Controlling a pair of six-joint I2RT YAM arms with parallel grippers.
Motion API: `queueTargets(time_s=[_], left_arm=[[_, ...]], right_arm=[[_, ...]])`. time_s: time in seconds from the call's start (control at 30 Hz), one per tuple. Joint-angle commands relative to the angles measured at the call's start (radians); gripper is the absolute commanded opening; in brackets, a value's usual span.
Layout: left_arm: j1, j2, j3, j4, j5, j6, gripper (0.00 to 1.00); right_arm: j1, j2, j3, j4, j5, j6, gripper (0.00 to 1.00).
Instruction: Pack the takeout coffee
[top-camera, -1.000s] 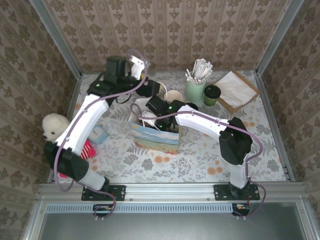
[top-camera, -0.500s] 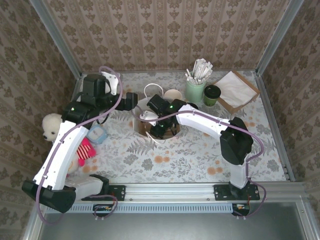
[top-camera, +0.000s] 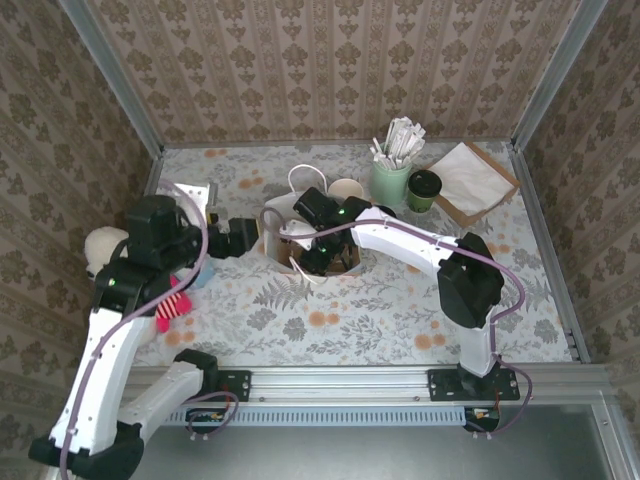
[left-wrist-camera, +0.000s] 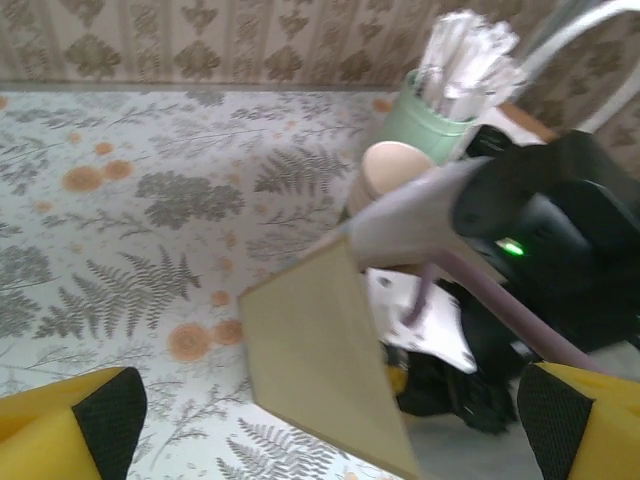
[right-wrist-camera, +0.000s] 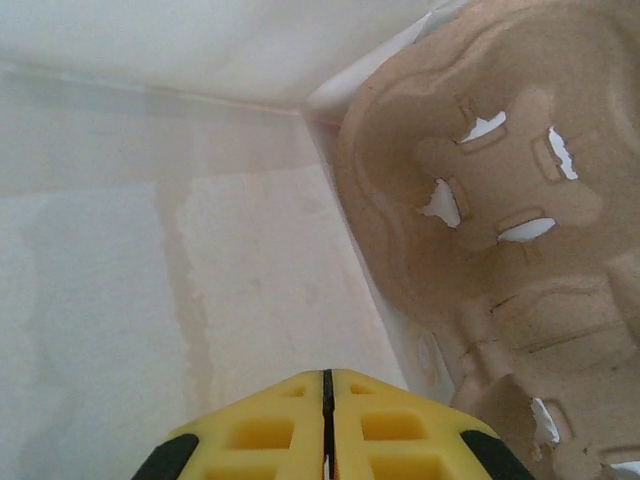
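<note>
Moulded brown pulp tray (right-wrist-camera: 500, 200) beside clenched right tool (right-wrist-camera: 325, 385); left tool (left-wrist-camera: 325, 425) splayed wide

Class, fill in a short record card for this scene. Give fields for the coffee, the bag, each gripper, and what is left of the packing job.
Coffee: lidded dark-green cup, upright on the table, just right of the stick holder
Bag: paper bag, open at the top, with a pulp cup carrier inside
Left arm: left gripper open, empty, facing the bag from outside
Right arm: right gripper shut, down inside the bag
Left to do: the coffee is not yet in the bag
</note>
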Motion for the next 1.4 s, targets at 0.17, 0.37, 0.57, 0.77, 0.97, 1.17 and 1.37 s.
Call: queueTargets(time_s=[0.17, 0.37, 0.57, 0.77, 0.97, 1.17, 1.37], left_arm=[[-0.027, 0.049, -0.126, 0.102, 0.22, 0.006, 0.86], [-0.037, 0.17, -0.073, 0.063, 0.078, 0.028, 0.66], [-0.036, 0.194, -0.05, 0.075, 0.069, 0.028, 0.26], [-0.032, 0.187, -0.017, -0.015, 0.08, 0.023, 0.08], [-0.031, 0.243, 0.048, -0.085, 0.083, 0.005, 0.07], [-0.028, 0.275, 0.07, -0.098, 0.064, -0.009, 0.06], [-0.018, 0.278, 0.088, -0.098, 0.064, -0.014, 0.05]], right_arm=[[-0.008, 0.029, 0.055, -0.025, -0.035, 0.057, 0.1], [-0.006, 0.026, 0.056, -0.027, -0.057, 0.061, 0.11], [-0.005, 0.011, 0.061, -0.058, -0.07, 0.071, 0.13], [-0.003, 0.002, 0.093, -0.1, -0.131, 0.074, 0.18], [0.009, 0.038, 0.081, -0.09, 0.014, 0.094, 0.2], [0.012, 0.073, 0.041, -0.073, 0.092, 0.085, 0.43], [0.012, 0.117, 0.034, -0.086, 0.121, 0.056, 0.49]])
